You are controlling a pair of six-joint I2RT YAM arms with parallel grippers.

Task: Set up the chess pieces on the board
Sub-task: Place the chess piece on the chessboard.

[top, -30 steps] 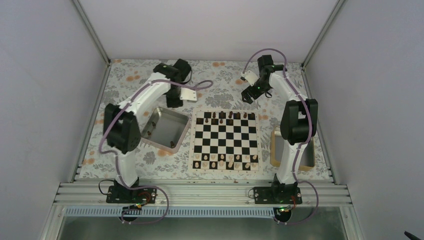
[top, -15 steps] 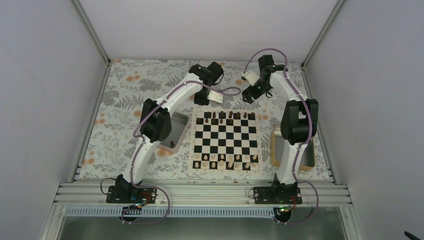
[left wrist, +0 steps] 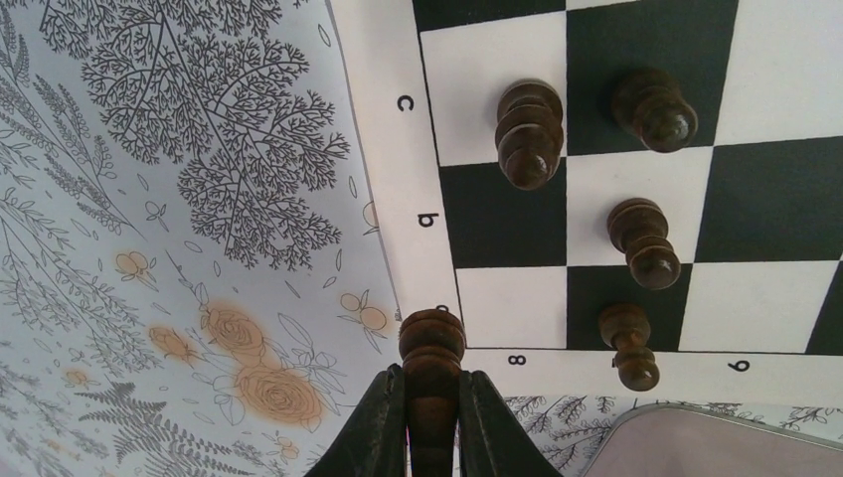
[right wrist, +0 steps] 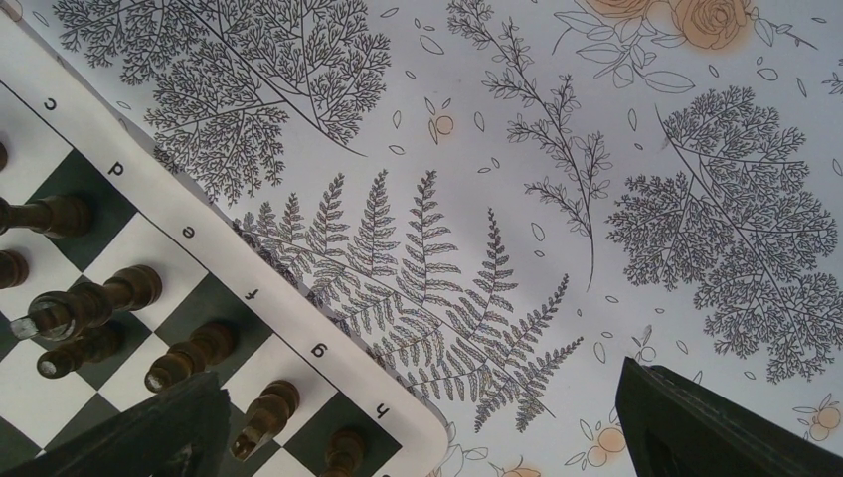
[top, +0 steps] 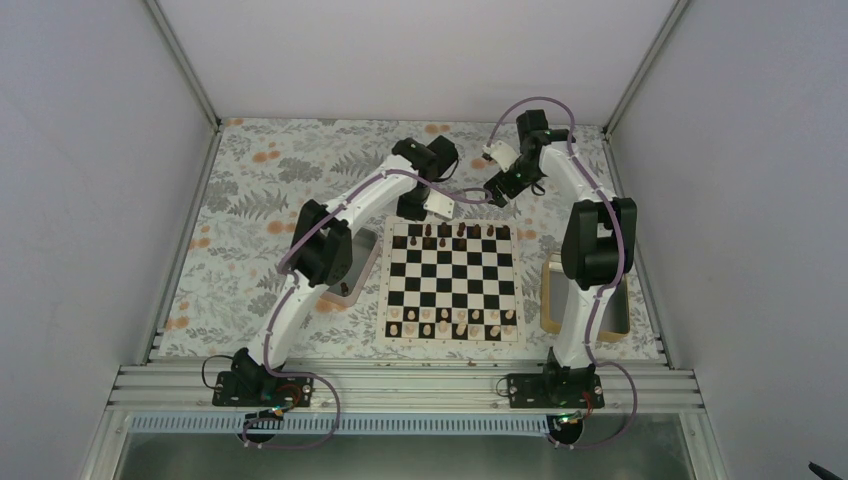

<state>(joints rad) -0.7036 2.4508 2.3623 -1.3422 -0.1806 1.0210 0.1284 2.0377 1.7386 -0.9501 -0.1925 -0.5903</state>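
Board: the board (top: 452, 283) lies mid-frame in the top view, between the arms.
Placed: some of the chess pieces (top: 447, 232) stand on its two upper rows, with gaps; the count cannot be told.
Left gripper: the left gripper (left wrist: 433, 397) has its fingers clamped on a dark piece (left wrist: 431, 343), lower centre of the wrist view, over the board's corner border.
Right gripper: the right gripper (right wrist: 418, 422) has its fingers wide apart and holds nothing, above the board's upper right edge.
Tray: the metal tray (left wrist: 716, 447) appears to hold at least one more dark piece.
Progress: judged partway; the dark rows are incomplete.

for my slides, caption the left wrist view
Left gripper holding a dark chess piece at a corner of the board
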